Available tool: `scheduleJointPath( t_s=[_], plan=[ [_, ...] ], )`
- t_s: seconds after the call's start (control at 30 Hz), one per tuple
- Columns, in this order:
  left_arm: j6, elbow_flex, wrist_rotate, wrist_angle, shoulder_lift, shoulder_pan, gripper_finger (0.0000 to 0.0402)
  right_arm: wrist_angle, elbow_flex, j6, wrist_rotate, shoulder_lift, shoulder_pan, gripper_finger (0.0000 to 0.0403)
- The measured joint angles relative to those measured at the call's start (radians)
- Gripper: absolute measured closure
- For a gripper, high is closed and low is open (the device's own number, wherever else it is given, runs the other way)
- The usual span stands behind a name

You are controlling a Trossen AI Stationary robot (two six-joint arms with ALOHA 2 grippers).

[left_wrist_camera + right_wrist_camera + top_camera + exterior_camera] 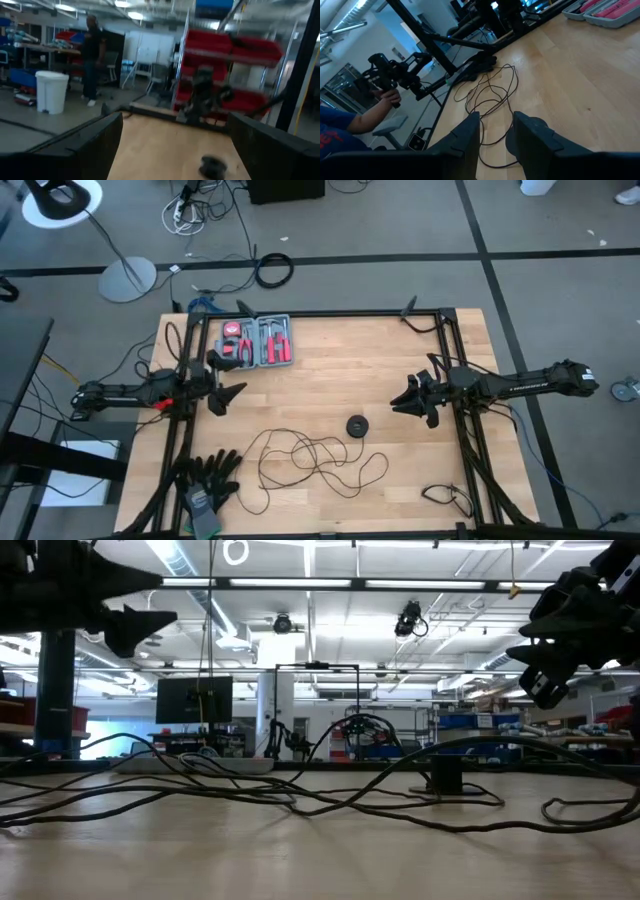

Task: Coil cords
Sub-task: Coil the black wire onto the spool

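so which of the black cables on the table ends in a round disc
The long thin cord sprawled in loose loops mid-table; its end meets the disc. The short cable by the right corner has none.

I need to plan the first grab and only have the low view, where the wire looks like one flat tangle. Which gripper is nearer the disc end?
Observer: The right gripper. From above, the disc lies close to its tips, not touching them.
Operator: Is either gripper holding anything?
Observer: No. The wrist views show the left gripper and the right one both open, with nothing between the fingers.
Operator: Where does the wire run?
Observer: The wire sprawls in loose loops from the disc toward the left arm's side, and the last loop lies close to a pair of black gloves.
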Motion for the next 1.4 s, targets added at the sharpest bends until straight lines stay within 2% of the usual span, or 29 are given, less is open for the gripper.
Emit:
scheduleJointPath(
  t_s=[0.23,0.43,0.67,0.83,0.93,1.0,1.1,1.23,1.4],
  plan=[
    [-0.027,0.0,-0.005,0.112,0.0,0.0,0.0039,0.0,0.0,0.0,0.0,0.0,0.0,0.0284],
    [-0.035,0.0,-0.07,0.208,0.0,0.0,0.0039,0.0,0.0,0.0,0.0,0.0,0.0,0.0284],
    [-0.094,0.003,-0.076,0.212,0.0,0.0,0.0039,0.0,0.0,0.0,0.0,0.0,0.0,0.0284],
    [-0.173,0.061,-0.077,0.077,0.051,0.0,0.0048,0.0,0.0,0.0,0.0,0.0,0.0,0.0284],
    [-0.216,0.096,-0.072,0.0,0.156,-0.002,0.007,0.0,0.0,0.0,0.0,0.0,0.0,0.0284],
    [-0.217,0.115,-0.068,0.006,0.252,-0.002,0.0088,0.0,0.0,0.0,0.0,0.0,0.0,0.0284],
    [-0.224,0.148,-0.063,0.047,0.423,-0.002,0.0111,0.0,0.0,0.0,0.0,0.0,0.0,0.0284],
    [-0.313,0.219,-0.043,0.071,0.663,-0.002,0.0133,0.0,0.0,0.0,0.0,0.0,0.0,0.0284],
    [-0.435,0.349,0.028,0.07,0.949,-0.001,0.0145,0.0,0.0,0.0,0.0,0.0,0.0,0.0284]
  ],
)
